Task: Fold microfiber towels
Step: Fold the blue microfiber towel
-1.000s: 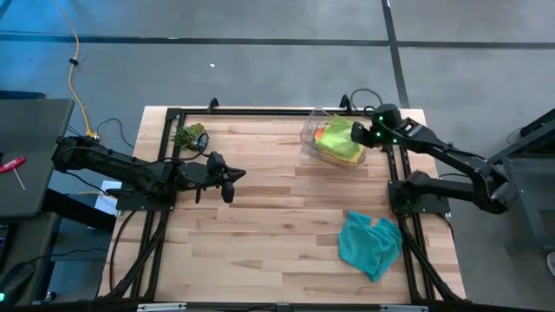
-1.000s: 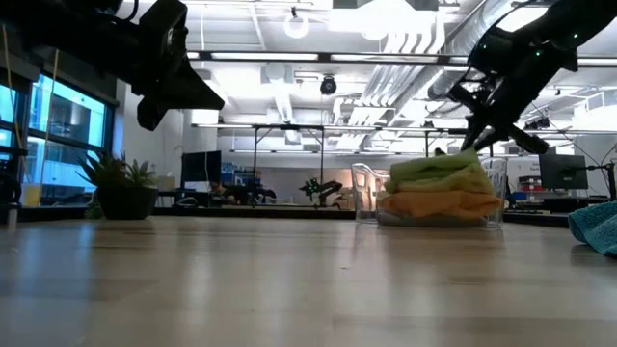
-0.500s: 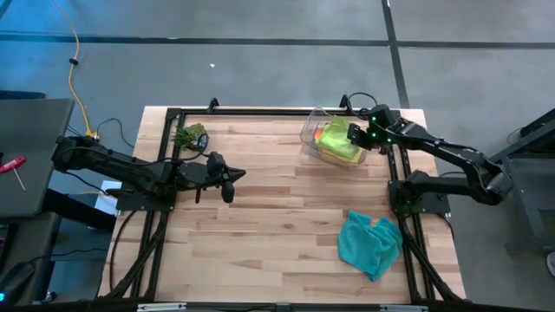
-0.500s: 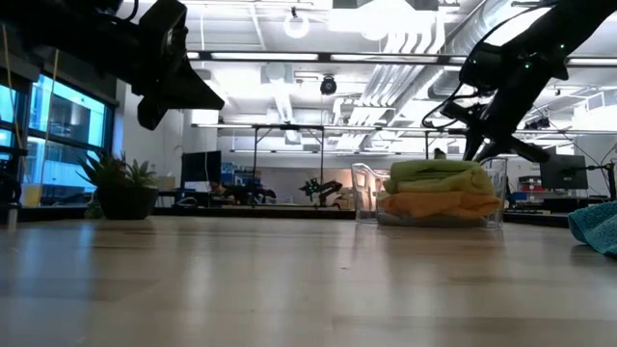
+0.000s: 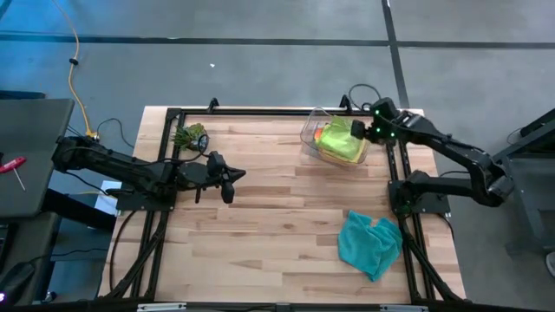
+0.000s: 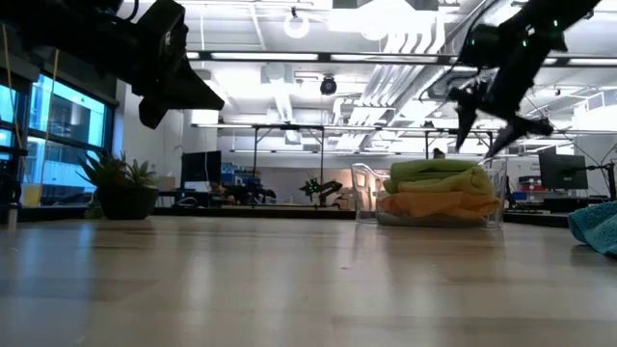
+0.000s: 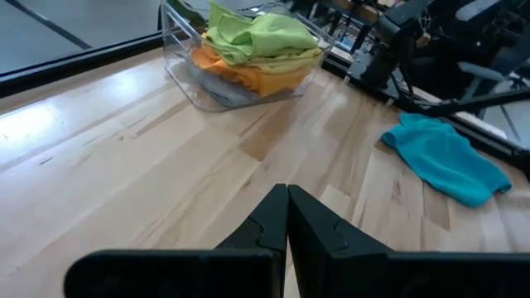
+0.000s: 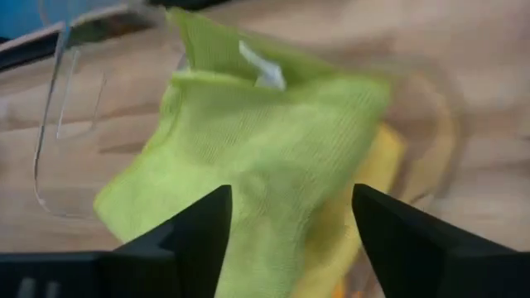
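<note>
While spread wide, right end effector [image 8: 286, 219] hovers above lime towel [image 8: 265, 141].

No legible text anywhere.

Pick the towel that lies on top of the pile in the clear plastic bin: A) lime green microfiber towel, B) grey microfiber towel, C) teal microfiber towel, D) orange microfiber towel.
A: the lime green microfiber towel tops the pile in the clear plastic bin, with the orange towel beneath it, while the teal towel lies loose on the table.
</note>
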You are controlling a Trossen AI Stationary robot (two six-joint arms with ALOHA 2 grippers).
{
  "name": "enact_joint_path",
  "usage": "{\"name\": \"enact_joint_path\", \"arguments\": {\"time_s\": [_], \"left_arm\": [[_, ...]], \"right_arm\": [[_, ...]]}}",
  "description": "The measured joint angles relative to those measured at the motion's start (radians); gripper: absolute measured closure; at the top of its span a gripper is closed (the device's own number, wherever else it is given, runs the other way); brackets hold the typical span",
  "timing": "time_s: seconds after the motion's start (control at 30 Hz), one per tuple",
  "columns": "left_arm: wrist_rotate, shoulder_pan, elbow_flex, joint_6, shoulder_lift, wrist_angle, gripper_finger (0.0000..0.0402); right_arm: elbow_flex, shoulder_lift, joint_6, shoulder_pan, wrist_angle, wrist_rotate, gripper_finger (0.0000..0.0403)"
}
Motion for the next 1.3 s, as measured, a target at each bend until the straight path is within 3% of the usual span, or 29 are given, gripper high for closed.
{"name": "enact_joint_path", "arguments": {"time_s": [0.23, 0.33, 0.47, 0.73, 0.9, 1.07, 1.3], "left_arm": [[0.085, 0.000, 0.008, 0.057, -0.013, -0.005, 0.0402], [0.189, 0.000, 0.049, 0.057, -0.022, -0.003, 0.0402], [0.269, 0.000, 0.129, 0.057, -0.023, -0.004, 0.0402], [0.219, 0.000, 0.241, 0.141, -0.024, -0.004, 0.0401], [0.144, 0.000, 0.259, 0.166, -0.024, -0.005, 0.0402], [0.109, 0.000, 0.260, 0.159, -0.024, -0.006, 0.0401], [0.100, 0.000, 0.260, 0.094, -0.024, -0.006, 0.0402]], "right_arm": [[0.216, -0.007, -0.156, 0.032, -0.113, 0.003, 0.0142], [0.262, -0.042, -0.208, 0.109, -0.135, 0.002, 0.0141], [0.221, -0.141, -0.227, 0.266, -0.141, -0.006, 0.0141], [-0.007, -0.384, 0.049, 0.676, -0.006, 0.047, 0.0141], [-0.103, -0.443, 0.142, 0.873, 0.133, 0.140, 0.0141], [-0.116, -0.412, 0.122, 0.989, 0.156, 0.188, 0.0141], [-0.116, -0.362, 0.064, 1.056, 0.158, 0.190, 0.0141]]}}
